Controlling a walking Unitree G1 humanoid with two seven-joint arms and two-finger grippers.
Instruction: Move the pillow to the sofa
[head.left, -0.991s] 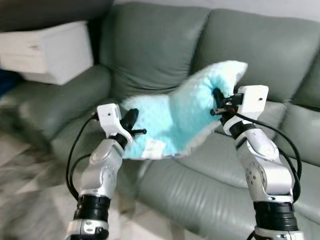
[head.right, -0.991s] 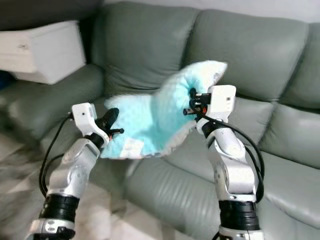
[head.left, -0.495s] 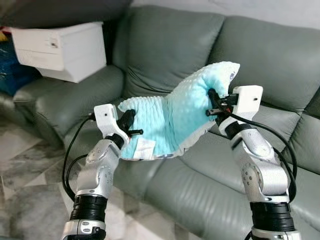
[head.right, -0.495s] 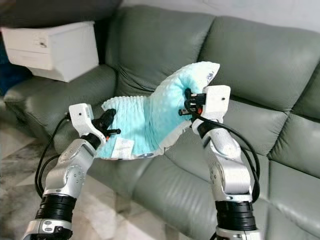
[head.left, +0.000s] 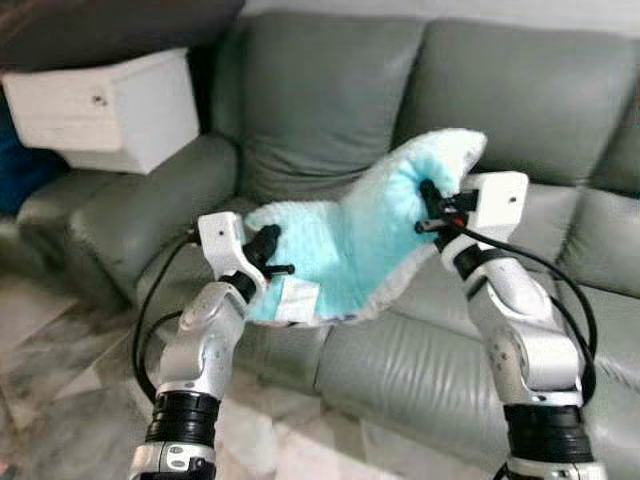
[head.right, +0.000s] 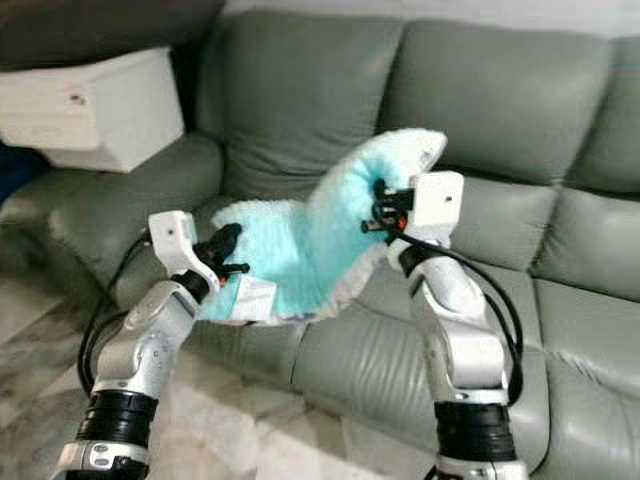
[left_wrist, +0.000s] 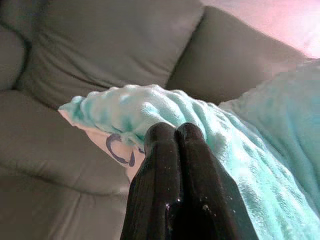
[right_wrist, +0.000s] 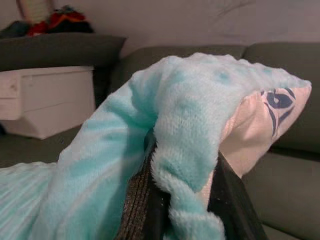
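— above the sofa (head.left: 330, 90) seat, what are you carrying?
— i'm pinching the pillow (head.left: 350, 250) with both: left end effector (head.left: 268, 250) low, right end effector (head.left: 432, 205) high.
— advice?
— i'm thinking: level it, lower onto the cushion, then release both together.

Soft, even indoor light; my head views are slightly blurred throughout. My left wrist view has a pink-white glare at upper right, and its near black fingers (left_wrist: 175, 185) are soft.
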